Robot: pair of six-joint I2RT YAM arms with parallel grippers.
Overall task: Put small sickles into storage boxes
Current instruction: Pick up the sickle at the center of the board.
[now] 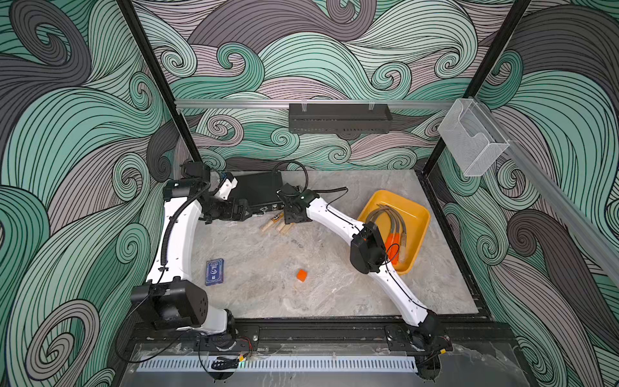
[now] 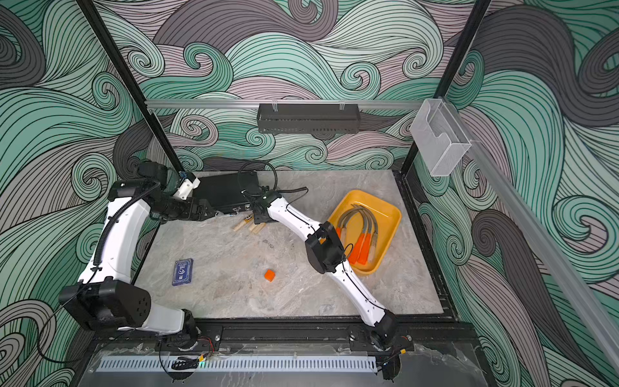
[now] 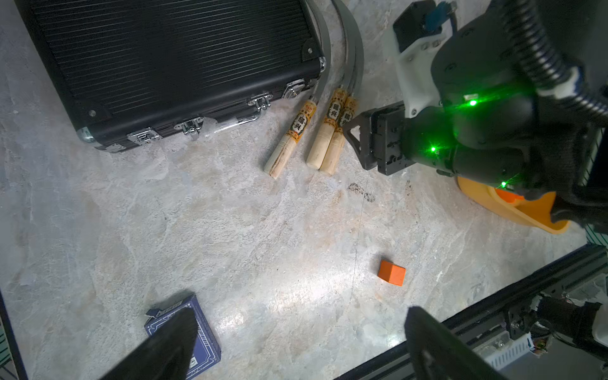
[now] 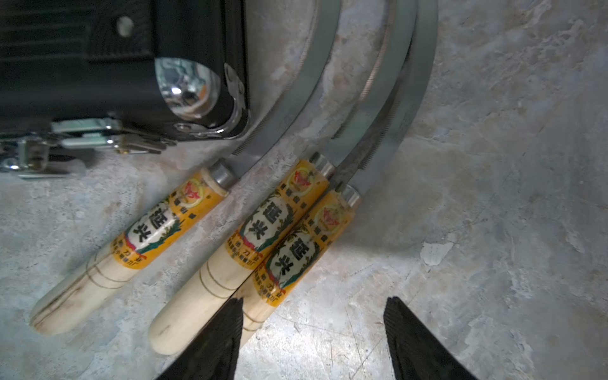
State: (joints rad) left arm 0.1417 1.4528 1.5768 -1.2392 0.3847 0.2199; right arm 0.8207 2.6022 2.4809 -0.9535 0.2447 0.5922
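Presently: three small sickles (image 4: 263, 227), serrated curved grey blades, pale wooden handles with yellow labels, beside black case (image 4: 98, 49) below right gripper (image 4: 314, 299), jaws spread, empty; orange-handled sickles (image 2: 361, 249) in yellow tray (image 2: 390, 214); left gripper (image 3: 301, 311) likewise spread.

The three wooden-handled sickles (image 4: 227, 263) are each wearing a yellow-orange label (image 4: 158, 230). It is showing two big black Chinese characters on a white oval, a red emblem in a circle, and rows of small black characters at the edges. All are lying tilted and blurred, so none is reading surely. The blue box (image 3: 205, 343) is carrying white print too small to read.
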